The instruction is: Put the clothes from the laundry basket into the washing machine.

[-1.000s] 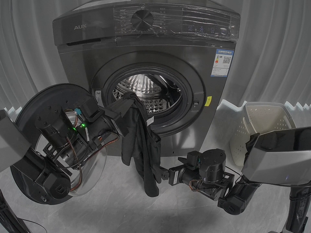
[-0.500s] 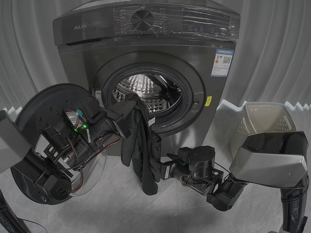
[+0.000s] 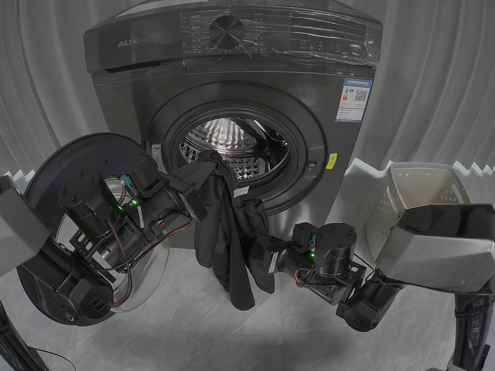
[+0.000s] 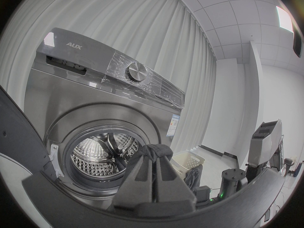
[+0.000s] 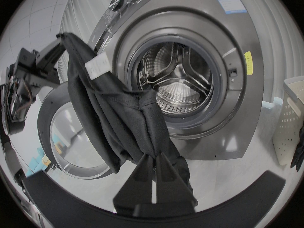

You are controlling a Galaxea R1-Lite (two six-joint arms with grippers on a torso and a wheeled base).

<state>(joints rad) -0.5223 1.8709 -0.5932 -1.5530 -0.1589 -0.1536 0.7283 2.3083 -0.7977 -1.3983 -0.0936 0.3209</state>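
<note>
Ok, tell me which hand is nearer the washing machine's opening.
Left. The left hand holds the black garment up at the lower edge of the opening; the right hand grips the same garment lower down, in front of the machine below the opening.

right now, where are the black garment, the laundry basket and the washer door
black garment (image 3: pixel 229 233), head view, middle of the hanging fabric
laundry basket (image 3: pixel 384 217), head view, perforated side wall
washer door (image 3: pixel 67 153), head view, dark outer ring
</note>
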